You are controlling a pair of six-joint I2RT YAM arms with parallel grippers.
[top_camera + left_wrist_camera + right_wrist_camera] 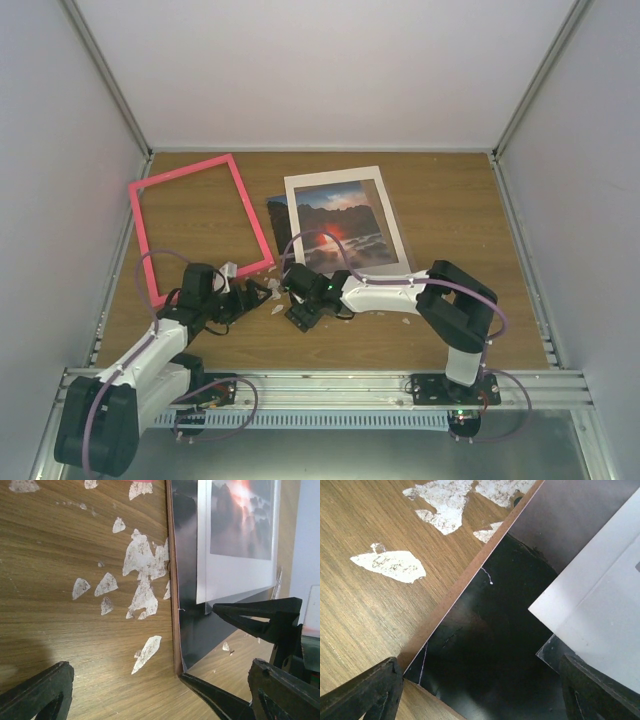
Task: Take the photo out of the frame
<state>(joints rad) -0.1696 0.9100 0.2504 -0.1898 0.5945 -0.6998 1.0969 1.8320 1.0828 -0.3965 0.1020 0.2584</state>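
Right pincer (477,680) stands open astride the photo's (490,620) corner. Left pincer (161,680), also open, faces it. Frame (251,208) lies flat beside the photo.

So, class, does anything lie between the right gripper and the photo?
Only partly. The white mat board covers most of the photo, but the dark corner under the open right gripper is bare, so nothing visible blocks it there.
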